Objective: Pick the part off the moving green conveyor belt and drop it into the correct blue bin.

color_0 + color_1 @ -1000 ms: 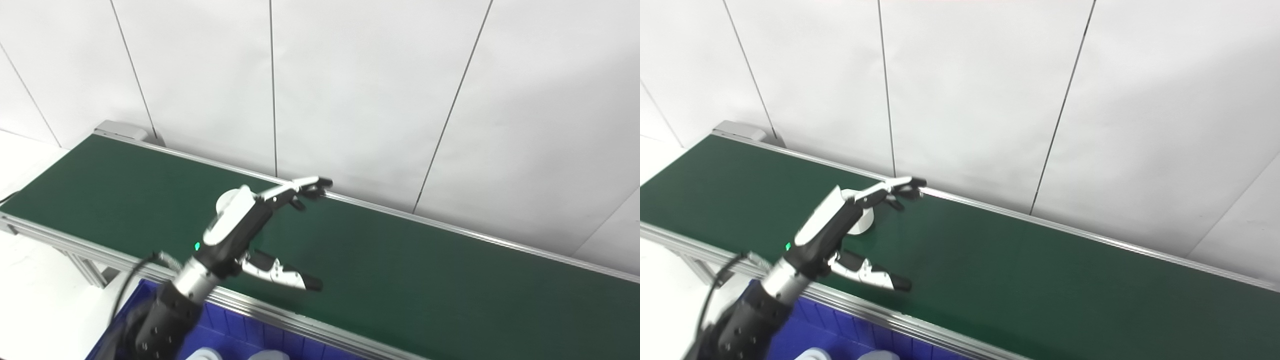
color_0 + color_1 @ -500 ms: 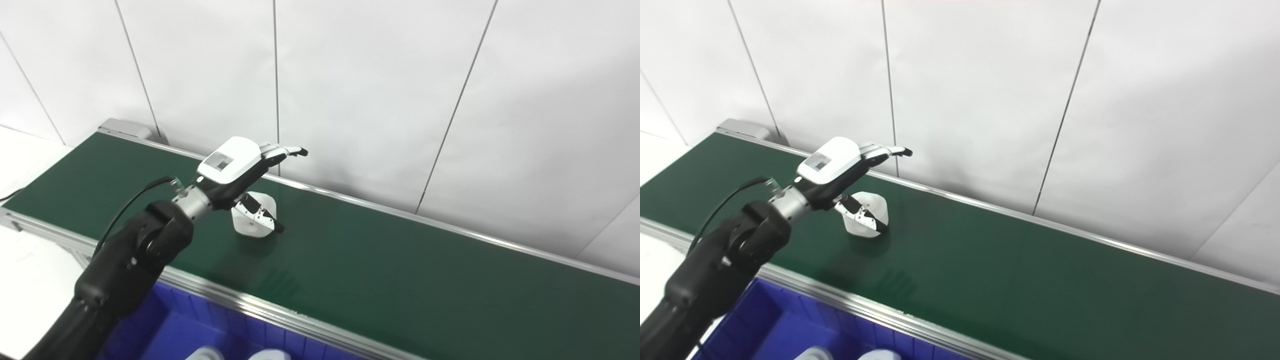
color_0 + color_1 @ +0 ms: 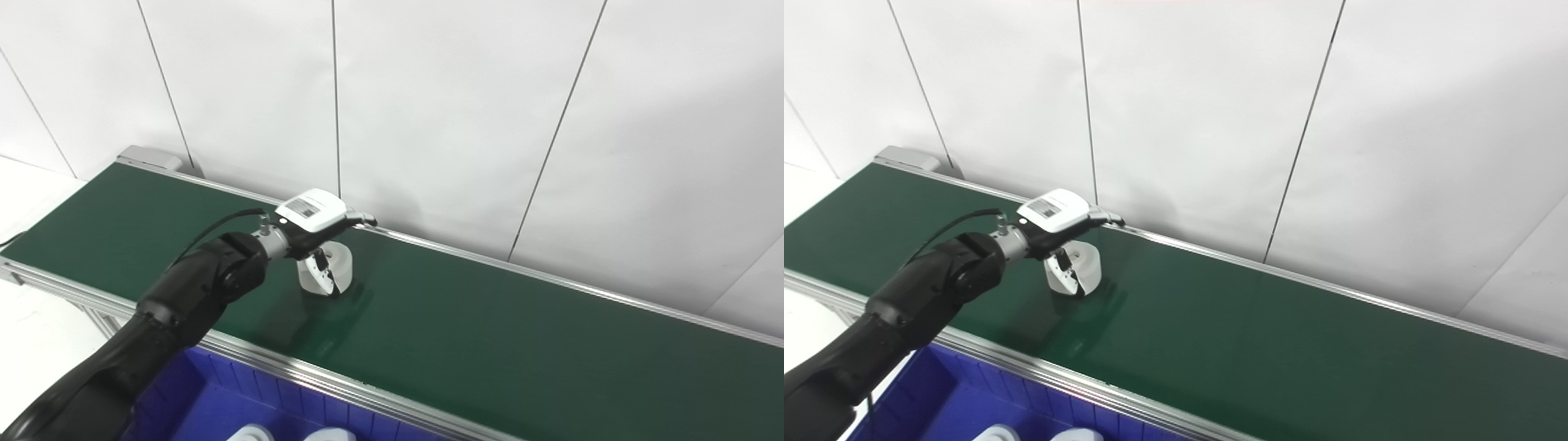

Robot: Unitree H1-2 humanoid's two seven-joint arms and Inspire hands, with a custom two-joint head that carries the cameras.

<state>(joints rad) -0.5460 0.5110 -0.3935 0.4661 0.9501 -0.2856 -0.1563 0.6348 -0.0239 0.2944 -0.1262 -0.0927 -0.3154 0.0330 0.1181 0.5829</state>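
Observation:
A white round part point(image 3: 341, 263) with a hole in its top stands on the green conveyor belt point(image 3: 490, 324), near the far rail. My left hand point(image 3: 313, 215) is palm down just above the part, open. Its fingers point(image 3: 361, 218) reach out flat over the part's far side, and its thumb point(image 3: 323, 275) hangs down against the near side. The same part point(image 3: 1088, 262) and hand point(image 3: 1058, 211) show in the right eye view. The hand hides the part's left half. My right hand is out of view.
A blue bin point(image 3: 202, 401) sits below the belt's near rail point(image 3: 343, 384) at the bottom left, with two white parts point(image 3: 252, 433) in it. A white panelled wall point(image 3: 465, 110) rises right behind the belt. The belt's left end cap point(image 3: 150, 159) is at the far left.
My left hand swung from the belt's near edge to above the part, turned palm down and lowered onto it. The part has ridden the belt a little to the right.

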